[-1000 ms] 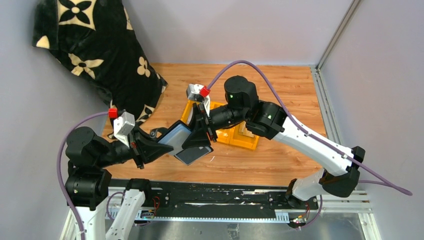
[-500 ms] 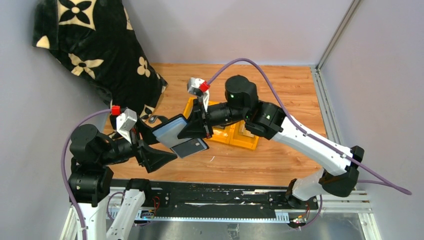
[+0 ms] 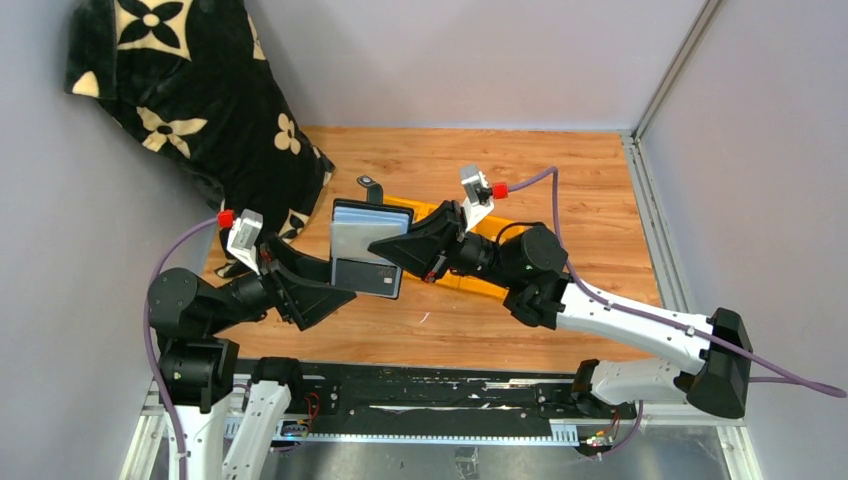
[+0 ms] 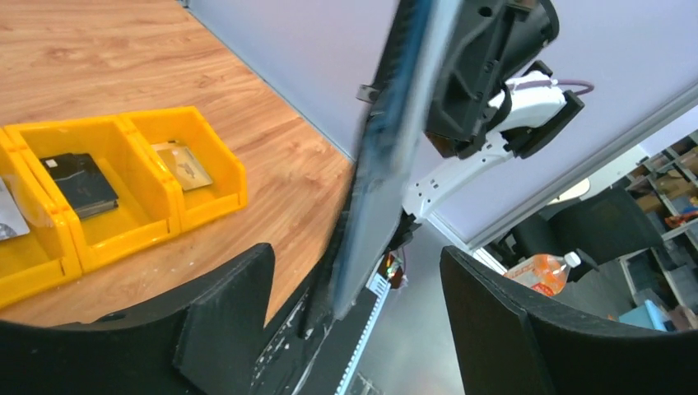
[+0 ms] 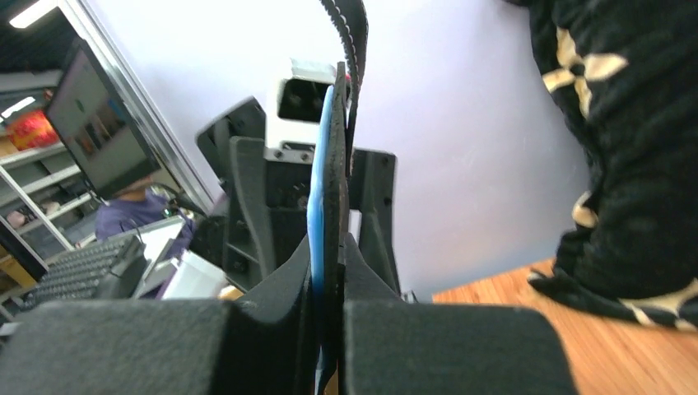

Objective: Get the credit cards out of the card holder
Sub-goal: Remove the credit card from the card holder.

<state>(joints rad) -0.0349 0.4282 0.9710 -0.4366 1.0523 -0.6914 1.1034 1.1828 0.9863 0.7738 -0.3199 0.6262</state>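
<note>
Leather-like holder (image 3: 357, 240): held aloft over the middle of the table, opened flat, with the pale inner face turned to the top camera and the tray (image 4: 218, 197) just to its right.
Handling: it is judged light and limp at the fold. Any stiffness comes only from what sits in the pockets, so one panel's edge is best pinched while a card is drawn from the other.
Cards: thin, stiff, slick plastic is expected. A short exposed edge should be taken and pulled along the pocket (a sideways tug would likely jam it).
Cards out: a black card (image 4: 82, 183) and a tan card (image 4: 185, 164) are seen in separate tray compartments.
Cards left: the holder's dark near panel holds one, a dark card with a chip.
Right gripper (image 3: 390, 250): the fingers are clamped on the holder's right edge. The arm is stretched high and leftward from the right.
Left gripper (image 4: 354, 276): the fingers are spread wide and nothing is held. The holder's near-left edge stands between them, apparently untouched, and the forearm is pointed right.
</note>
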